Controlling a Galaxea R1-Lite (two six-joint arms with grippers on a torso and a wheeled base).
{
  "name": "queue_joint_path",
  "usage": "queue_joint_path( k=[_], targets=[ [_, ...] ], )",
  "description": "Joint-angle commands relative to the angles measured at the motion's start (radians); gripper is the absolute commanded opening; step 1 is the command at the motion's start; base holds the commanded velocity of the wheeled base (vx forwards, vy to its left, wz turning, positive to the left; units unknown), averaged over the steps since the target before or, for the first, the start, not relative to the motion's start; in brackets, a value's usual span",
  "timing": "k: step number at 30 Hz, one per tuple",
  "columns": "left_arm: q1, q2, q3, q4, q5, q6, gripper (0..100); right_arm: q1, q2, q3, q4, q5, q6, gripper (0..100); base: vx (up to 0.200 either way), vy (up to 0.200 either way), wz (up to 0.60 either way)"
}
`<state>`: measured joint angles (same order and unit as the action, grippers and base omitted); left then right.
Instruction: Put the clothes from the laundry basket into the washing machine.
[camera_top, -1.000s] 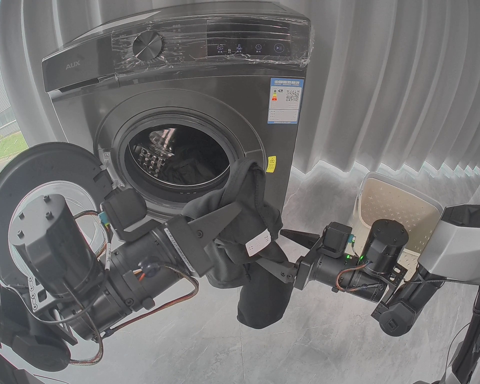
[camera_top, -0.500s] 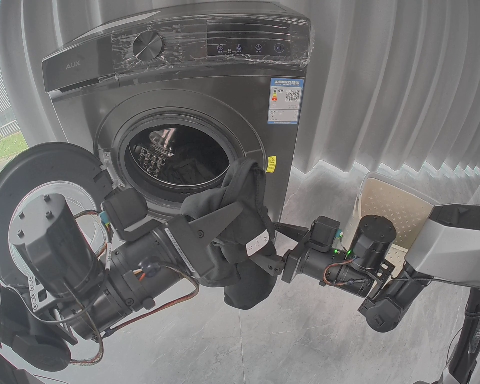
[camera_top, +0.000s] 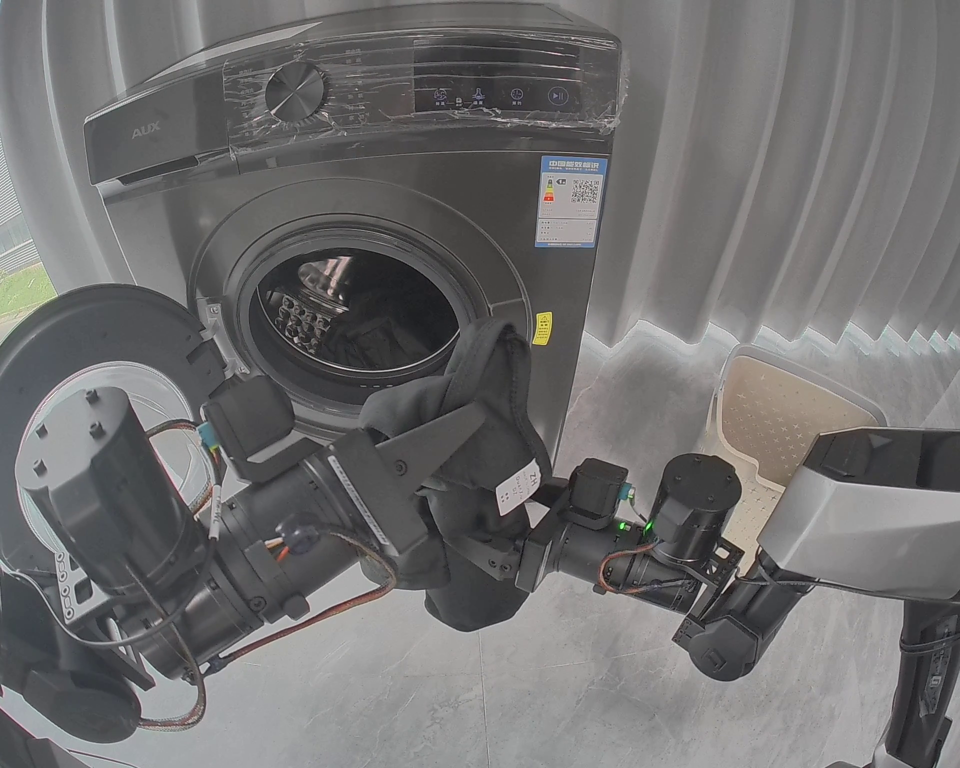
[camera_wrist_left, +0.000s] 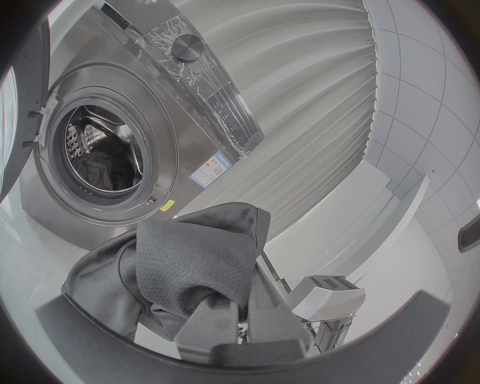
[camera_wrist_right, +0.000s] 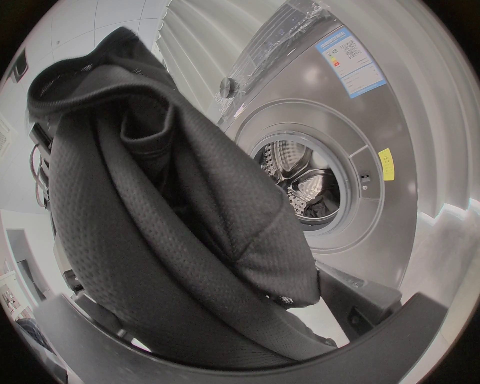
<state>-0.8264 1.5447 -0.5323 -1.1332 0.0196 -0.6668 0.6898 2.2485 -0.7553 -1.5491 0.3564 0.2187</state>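
Watching from my console, I see the left gripper (camera_top: 450, 465) clamped on a dark mesh garment (camera_top: 490, 390), its fingers pressed together into the bunched cloth. It holds the garment up in the air in front of the washing machine (camera_top: 400, 190). In the head view the top fold of the garment overlaps the lower right rim of the round opening, and the rest hangs down below the gripper, clear of the floor (camera_top: 560, 690). A small white label (camera_top: 517, 487) hangs from the cloth on the side facing the right arm.

My right gripper (camera_top: 510, 525) sits low against the hanging part of the garment. Its fingers stand apart, with the cloth draped over and between them, and in the right wrist view the fabric lies heaped across that gripper. I cannot tell whether either finger presses on the cloth.

The machine's door (camera_top: 90, 330) is swung wide open on the robot's left. Inside the drum (camera_top: 330, 290) I can make out some dark clothing (camera_top: 385, 345) lying at the bottom. The laundry basket (camera_top: 780, 410) stands on the floor to the right of the machine, near the pale curtain (camera_top: 780, 150), well apart from the garment
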Motion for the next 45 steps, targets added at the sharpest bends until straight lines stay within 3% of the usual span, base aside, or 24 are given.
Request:
queue_joint_path(
  k=[1,11,27,33,45],
  targets=[
    [0.003,0.000,-0.005,0.000,0.000,0.000,0,0.010,-0.003,0.017,0.000,0.000,0.001,0,0.000,0.000,0.00],
    [0.053,0.011,-0.009,-0.003,-0.003,0.000,0,0.065,-0.161,0.203,0.000,0.000,-0.002,0,0.000,0.000,0.00],
    [0.070,0.109,0.000,-0.026,-0.012,0.006,0,0.166,-0.431,0.481,0.001,0.000,-0.001,0,0.000,0.000,0.00],
    [0.069,0.147,0.011,-0.132,-0.012,0.003,0,0.194,-0.458,0.522,0.001,0.000,-0.001,0,0.000,0.000,0.00],
    [0.072,0.190,0.022,-0.165,-0.012,0.003,0,0.205,-0.460,0.522,0.000,0.000,-0.001,0,0.000,0.000,0.00]
  ],
)
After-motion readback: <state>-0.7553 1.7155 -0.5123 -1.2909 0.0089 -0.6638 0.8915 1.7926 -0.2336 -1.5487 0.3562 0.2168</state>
